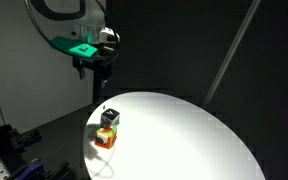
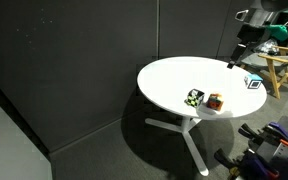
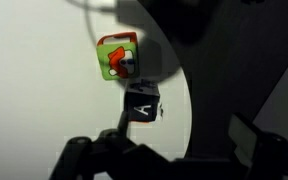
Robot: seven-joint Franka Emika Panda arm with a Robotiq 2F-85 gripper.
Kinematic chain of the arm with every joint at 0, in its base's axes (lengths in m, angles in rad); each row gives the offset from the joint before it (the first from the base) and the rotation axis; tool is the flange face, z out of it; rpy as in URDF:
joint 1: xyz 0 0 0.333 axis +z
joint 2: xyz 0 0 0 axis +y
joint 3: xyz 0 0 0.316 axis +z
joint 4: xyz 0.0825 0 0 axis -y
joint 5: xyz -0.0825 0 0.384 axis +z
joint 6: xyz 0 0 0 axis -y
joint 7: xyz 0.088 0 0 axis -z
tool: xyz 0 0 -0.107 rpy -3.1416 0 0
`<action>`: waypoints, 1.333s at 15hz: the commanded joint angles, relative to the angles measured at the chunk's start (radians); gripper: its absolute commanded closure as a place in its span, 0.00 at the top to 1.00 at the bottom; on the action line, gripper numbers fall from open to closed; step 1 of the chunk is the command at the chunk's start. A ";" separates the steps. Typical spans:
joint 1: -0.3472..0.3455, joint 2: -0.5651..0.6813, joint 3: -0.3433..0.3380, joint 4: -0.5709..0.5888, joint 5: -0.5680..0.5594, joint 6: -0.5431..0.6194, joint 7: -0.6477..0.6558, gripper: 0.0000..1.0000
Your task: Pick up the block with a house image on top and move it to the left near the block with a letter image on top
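Observation:
The block with a house image on top (image 1: pixel 105 139) has orange-red sides and a green and yellow top. It sits on the white round table (image 1: pixel 184 140) close beside the block with a letter image on top (image 1: pixel 110 118), which is black and white with a dark top. Both show in an exterior view, the house block (image 2: pixel 215 102) and the letter block (image 2: pixel 194 97), and in the wrist view, the house block (image 3: pixel 117 57) and the letter block (image 3: pixel 142 103). My gripper (image 1: pixel 97 68) hangs open and empty well above the table, apart from both blocks; it also shows in the wrist view (image 3: pixel 174 138).
A third small cube, white and blue (image 2: pixel 253 82), lies near the table's edge. The table edge (image 3: pixel 189 110) runs close to the two blocks. Dark curtain walls surround the table. A wooden frame (image 2: pixel 275 66) stands behind it.

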 commanded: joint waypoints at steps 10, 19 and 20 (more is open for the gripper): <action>-0.019 -0.241 0.004 -0.128 -0.061 -0.082 0.263 1.00; -0.001 -0.231 -0.012 -0.123 -0.053 -0.096 0.243 1.00; -0.001 -0.231 -0.012 -0.123 -0.053 -0.096 0.243 1.00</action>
